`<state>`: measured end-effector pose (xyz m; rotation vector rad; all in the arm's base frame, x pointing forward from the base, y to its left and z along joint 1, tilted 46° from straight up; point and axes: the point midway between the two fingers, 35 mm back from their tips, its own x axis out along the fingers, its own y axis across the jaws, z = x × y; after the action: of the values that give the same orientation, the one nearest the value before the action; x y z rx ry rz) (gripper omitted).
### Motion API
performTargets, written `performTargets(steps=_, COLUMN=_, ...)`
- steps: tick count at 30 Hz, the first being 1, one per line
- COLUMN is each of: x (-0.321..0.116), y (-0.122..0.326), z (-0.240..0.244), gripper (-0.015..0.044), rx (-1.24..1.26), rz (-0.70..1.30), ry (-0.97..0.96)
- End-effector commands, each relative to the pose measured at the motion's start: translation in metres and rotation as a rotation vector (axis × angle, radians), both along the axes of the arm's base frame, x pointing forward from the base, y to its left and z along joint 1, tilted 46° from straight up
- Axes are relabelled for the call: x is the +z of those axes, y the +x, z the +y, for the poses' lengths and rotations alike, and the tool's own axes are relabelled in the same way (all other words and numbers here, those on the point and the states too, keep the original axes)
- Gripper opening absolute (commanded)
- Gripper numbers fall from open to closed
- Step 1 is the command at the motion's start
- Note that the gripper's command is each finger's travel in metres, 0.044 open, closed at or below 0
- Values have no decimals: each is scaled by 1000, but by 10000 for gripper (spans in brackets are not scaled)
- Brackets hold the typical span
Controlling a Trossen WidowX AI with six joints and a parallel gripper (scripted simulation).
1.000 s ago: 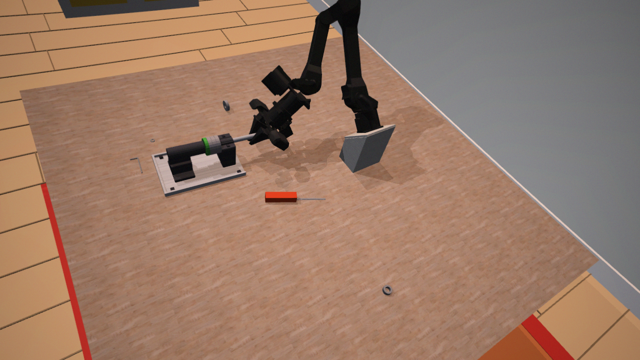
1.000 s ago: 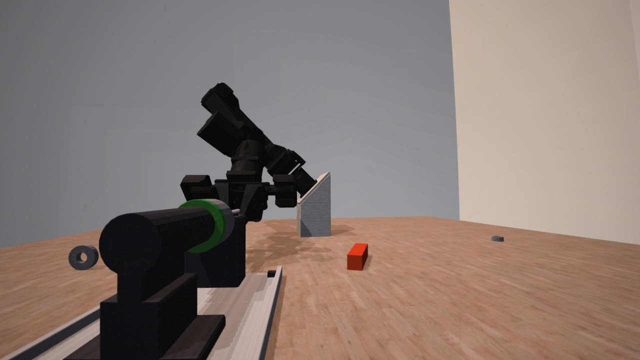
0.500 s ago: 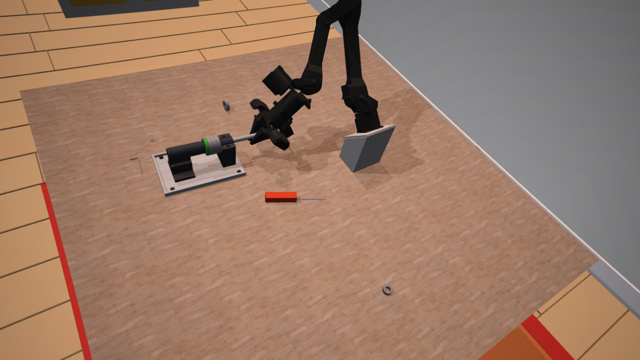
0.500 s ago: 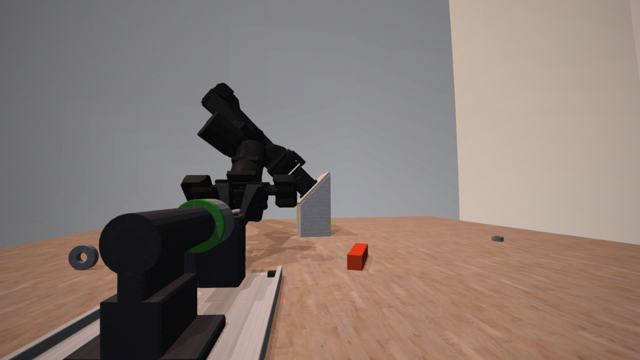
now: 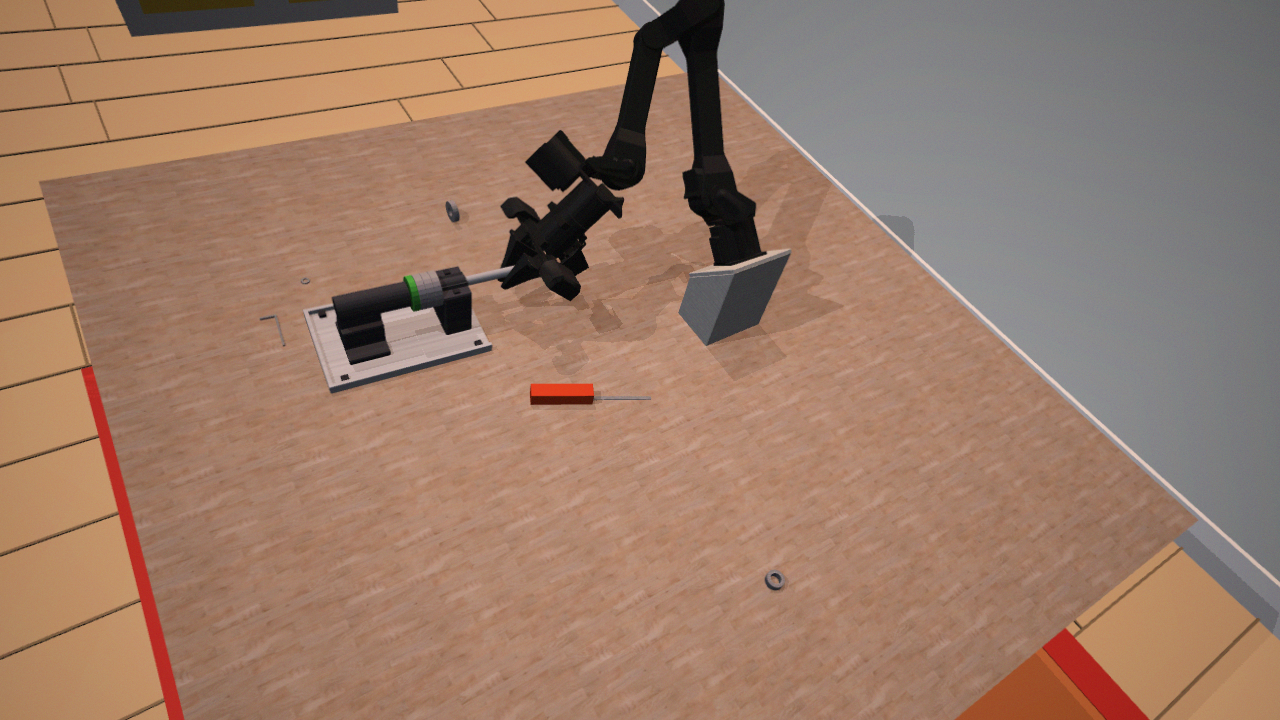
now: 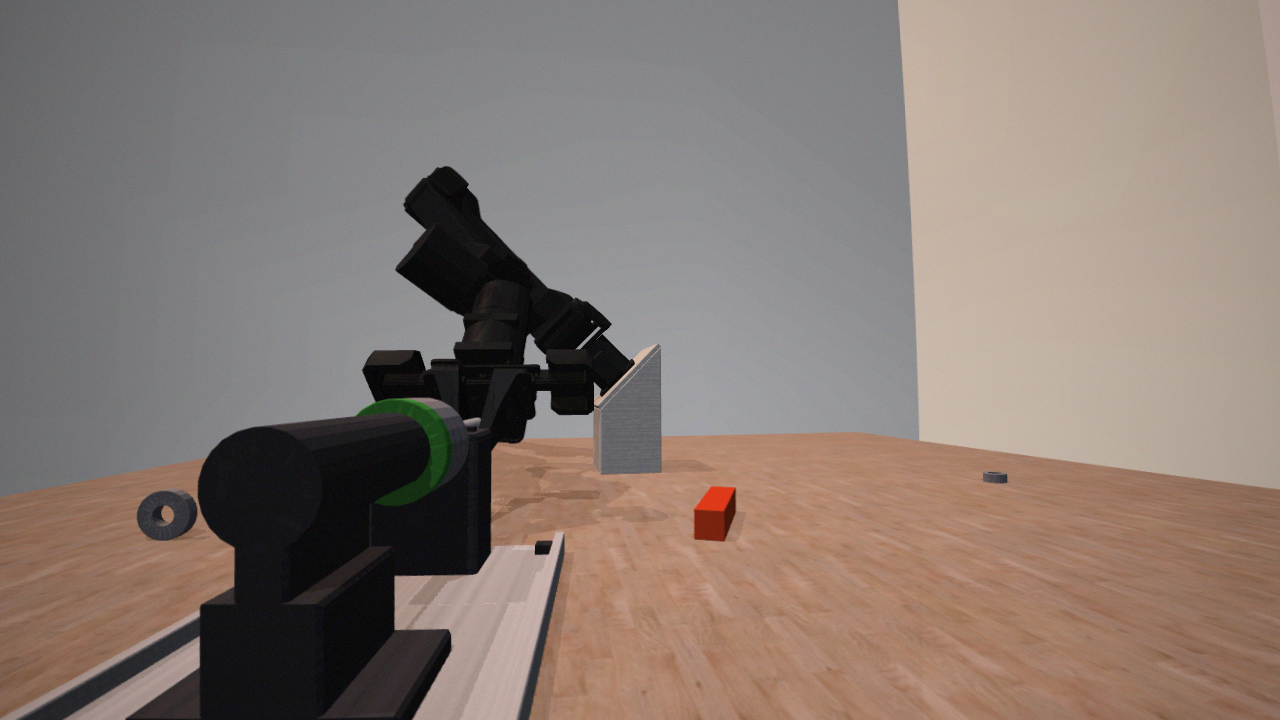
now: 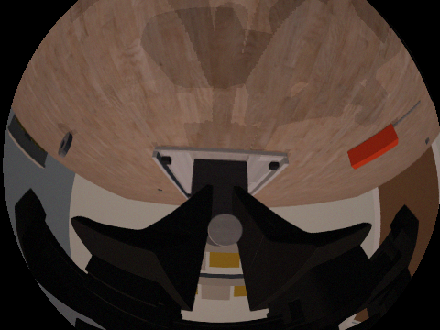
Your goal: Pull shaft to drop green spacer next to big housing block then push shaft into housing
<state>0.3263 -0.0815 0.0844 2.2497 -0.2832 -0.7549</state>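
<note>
My gripper (image 5: 508, 274) (image 7: 222, 192) is shut on the free end of the grey shaft (image 5: 483, 277) (image 7: 225, 229). The shaft runs through the black support block (image 5: 457, 308) (image 6: 444, 528) (image 7: 220, 176). The green spacer (image 5: 411, 292) (image 6: 435, 454) sits in line with the shaft, against the end of the black cylindrical housing (image 5: 368, 300) (image 6: 358, 465). Grey spacers (image 5: 429, 288) (image 6: 457, 445) sit between the green one and the support block. The shaft inside the spacers is hidden. The white base plate (image 5: 416, 355) (image 6: 465, 617) carries housing and block.
A red-handled screwdriver (image 5: 562, 394) (image 6: 714, 514) (image 7: 373, 147) lies beside the base plate. A grey ring (image 5: 452, 211) (image 6: 167, 514) (image 7: 65, 144) stands behind. Another ring (image 5: 775, 580) (image 6: 994, 477) lies toward the front. A small ring (image 5: 305, 280) and a hex key (image 5: 280, 330) lie beyond the housing.
</note>
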Motion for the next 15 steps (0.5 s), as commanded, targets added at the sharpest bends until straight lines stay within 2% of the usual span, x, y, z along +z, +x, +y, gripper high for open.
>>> performTargets(steps=1, x=1, y=-1, z=0, gripper=0, rx=0, rz=1, ry=-7)
performTargets(steps=15, x=0, y=-3, z=-1, gripper=0, rx=0, rz=1, ry=-7)
